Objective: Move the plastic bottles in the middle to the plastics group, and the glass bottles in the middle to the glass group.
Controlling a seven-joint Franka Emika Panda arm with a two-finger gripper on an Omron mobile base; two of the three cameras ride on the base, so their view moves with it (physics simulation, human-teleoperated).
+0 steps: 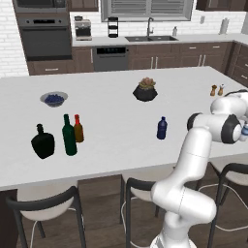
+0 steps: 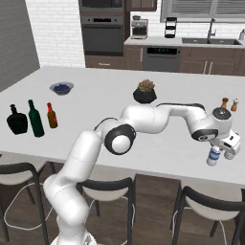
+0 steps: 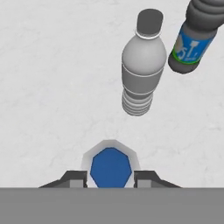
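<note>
Pincer (image 3: 110, 175) grips clear bottle (image 2: 214, 156) upright, cap (image 3: 110, 168) toward camera.

A white marble-look bench (image 1: 111, 97) is set in a kitchen with dark brown cabinets (image 1: 160, 55) and a white brick wall (image 2: 55, 28). A built-in oven (image 1: 46, 36), a dishwasher (image 1: 110, 58), a sink with faucet (image 1: 150, 35) and a shuttered window (image 1: 147, 7) are seen behind. Dark-framed stools (image 1: 46, 203) with pale seats are placed on a wood floor (image 1: 104, 223).

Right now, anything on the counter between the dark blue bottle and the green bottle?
Yes. In the left base view, an amber bottle stands between the dark blue bottle and green bottle.
</note>
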